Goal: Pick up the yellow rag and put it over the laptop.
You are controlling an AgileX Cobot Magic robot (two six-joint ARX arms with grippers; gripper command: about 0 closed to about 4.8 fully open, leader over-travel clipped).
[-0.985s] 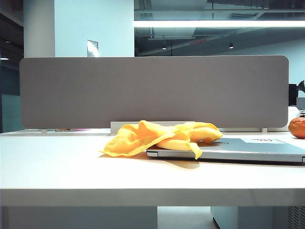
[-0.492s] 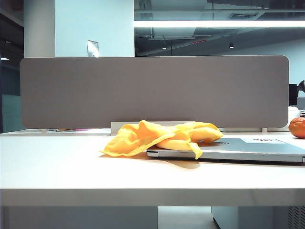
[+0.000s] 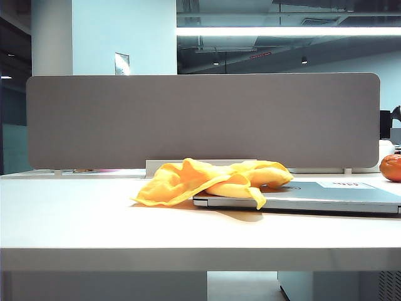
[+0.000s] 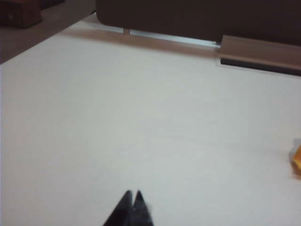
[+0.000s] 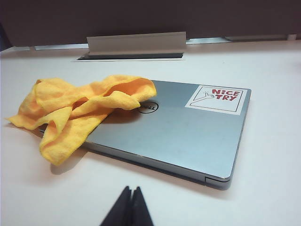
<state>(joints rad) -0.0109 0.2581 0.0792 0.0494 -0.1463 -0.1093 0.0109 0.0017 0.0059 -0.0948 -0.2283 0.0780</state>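
The yellow rag [image 3: 210, 180] lies crumpled across the left end of the closed silver-grey laptop [image 3: 332, 195], partly hanging onto the white table. In the right wrist view the yellow rag [image 5: 75, 110] covers one corner of the laptop [image 5: 178, 132], whose round logo and white sticker [image 5: 216, 98] show. My right gripper [image 5: 131, 189] is shut and empty over bare table, short of the laptop's near edge. My left gripper [image 4: 133, 193] is shut and empty above bare white table, with only a scrap of the yellow rag [image 4: 297, 157] at the frame's edge. Neither gripper shows in the exterior view.
A grey partition panel [image 3: 200, 119] runs along the back of the table [image 3: 94, 219]. A round orange fruit [image 3: 391, 167] sits at the far right. A pale cable-tray cover [image 5: 136, 43] lies behind the laptop.
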